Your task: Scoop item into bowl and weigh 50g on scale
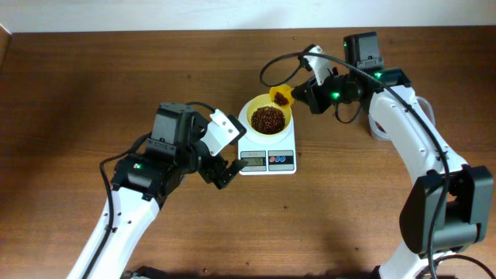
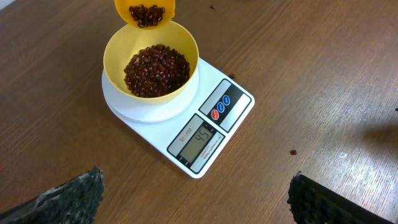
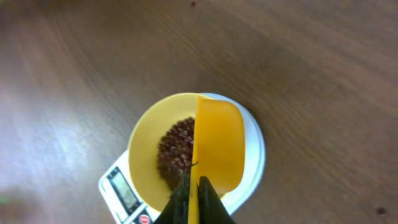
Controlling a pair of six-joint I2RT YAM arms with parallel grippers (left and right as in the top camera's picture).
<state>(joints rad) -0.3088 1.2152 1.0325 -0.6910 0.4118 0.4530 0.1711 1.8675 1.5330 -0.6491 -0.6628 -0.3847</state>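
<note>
- The beans [image 2: 155, 68] lie in a heap in the yellow bowl [image 2: 112, 56]. The bowl sits on the white scale [image 2: 155, 132] on the counter [image 2: 323, 74].
- More beans wait in the yellow scoop [image 2: 144, 12], over the bowl's far rim.
- The right fingers [image 3: 211, 205] pinch the scoop's handle tight.
- The left fingers [image 2: 68, 196] are spread wide and hold nothing.
- The display [image 2: 199, 138] seems to read a little under the goal, so a few more beans are likely needed.

bright, even light from above, pale glare on table. soft faint shadows on table [image 1: 116, 70] below & right of scale [image 1: 285, 146]. left wrist pic sharp at scale, display [image 2: 200, 140] legible; corners below it dark, soft. right wrist pic blurry, esp. table left of scale.
</note>
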